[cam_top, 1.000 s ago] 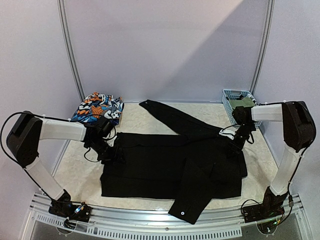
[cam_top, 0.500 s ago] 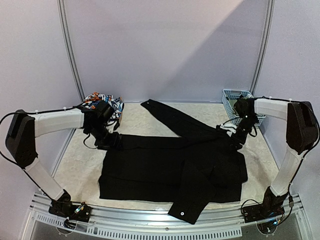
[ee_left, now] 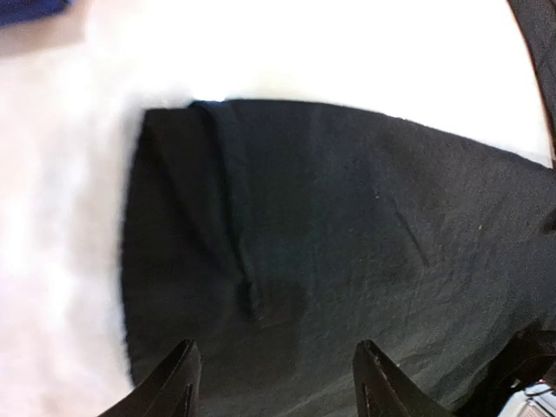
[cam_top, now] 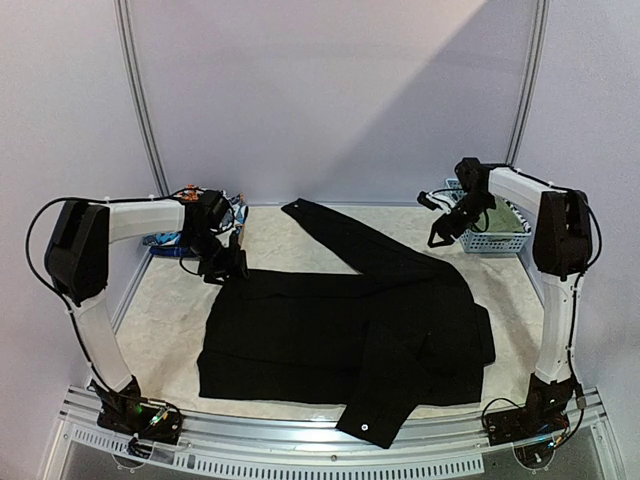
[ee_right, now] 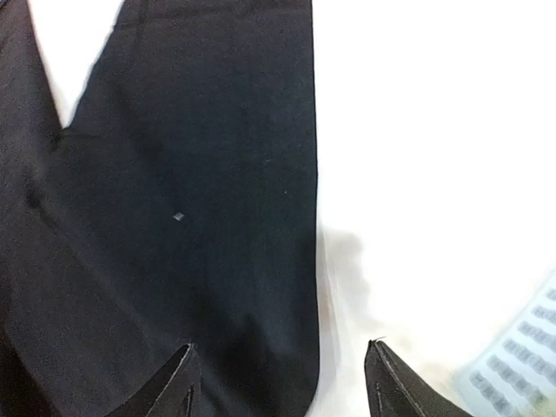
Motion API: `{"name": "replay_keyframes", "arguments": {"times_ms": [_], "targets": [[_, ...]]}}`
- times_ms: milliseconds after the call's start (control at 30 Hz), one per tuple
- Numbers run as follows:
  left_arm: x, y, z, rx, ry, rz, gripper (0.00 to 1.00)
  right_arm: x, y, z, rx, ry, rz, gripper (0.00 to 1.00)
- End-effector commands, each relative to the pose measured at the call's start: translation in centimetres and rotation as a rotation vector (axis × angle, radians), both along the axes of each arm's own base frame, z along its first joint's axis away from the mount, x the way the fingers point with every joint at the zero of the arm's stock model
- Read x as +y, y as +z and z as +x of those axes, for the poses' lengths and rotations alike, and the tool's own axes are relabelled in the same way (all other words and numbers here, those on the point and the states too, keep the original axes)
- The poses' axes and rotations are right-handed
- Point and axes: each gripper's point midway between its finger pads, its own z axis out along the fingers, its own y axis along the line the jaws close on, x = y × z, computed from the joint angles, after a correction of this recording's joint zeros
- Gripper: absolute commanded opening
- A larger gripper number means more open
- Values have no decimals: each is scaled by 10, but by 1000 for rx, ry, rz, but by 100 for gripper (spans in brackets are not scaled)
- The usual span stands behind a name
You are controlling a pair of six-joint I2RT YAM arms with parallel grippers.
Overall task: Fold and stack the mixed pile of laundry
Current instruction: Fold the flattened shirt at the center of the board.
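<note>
A black long-sleeved shirt lies spread over most of the table (cam_top: 160,330). It is partly folded, with one sleeve running diagonally to the far side and the other sleeve's cuff (cam_top: 368,428) reaching past the near edge.

The left gripper (cam_top: 228,268) hangs over its far-left corner and the right gripper (cam_top: 438,228) hangs above the diagonal sleeve, close to the basket (cam_top: 497,240). Both have their jaws spread and hold nothing.

The likeliest slip is at that corner. The cloth is layered there, so a pinch may take only the top layer and pull the fold apart instead of carrying it. The overhanging cuff is a second risk, since dragging the pile toward the near side could tip more cloth off the table. The right arm sits close enough to the basket that a wide swing could knock it. The left arm crowds the print garment (cam_top: 186,191) behind it and could snag that.

Only the top view shows the whole layout: the spread sleeves, the cuff over the edge and both neighbours. It renders the corner as flat black, though. The left wrist view shows the left gripper (ee_left: 276,352) over a doubled edge with a raised seam. The right wrist view shows the right gripper (ee_right: 278,352) above the sleeve's straight edge, with bare table beside it and a basket (ee_right: 521,365) corner.
</note>
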Motion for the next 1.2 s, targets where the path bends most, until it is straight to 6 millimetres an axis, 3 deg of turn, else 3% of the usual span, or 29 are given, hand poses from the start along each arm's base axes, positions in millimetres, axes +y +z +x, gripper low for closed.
{"name": "replay_keyframes", "arguments": {"times_ms": [0,200,500,933,1167], "targets": [[-11,-10,10,15,67,-123,59,15,-21,9,98,-62,109,65],[-15,-27,11,41,65,-150,50,28,-44,7,191,-62,181,65],[-17,-39,5,80,72,-160,50,19,-76,1,252,-93,137,65],[-20,-47,2,103,89,-183,49,-24,-61,25,145,-210,125,64],[-21,-48,3,110,98,-191,50,-13,-71,-7,288,-155,175,58]]}}
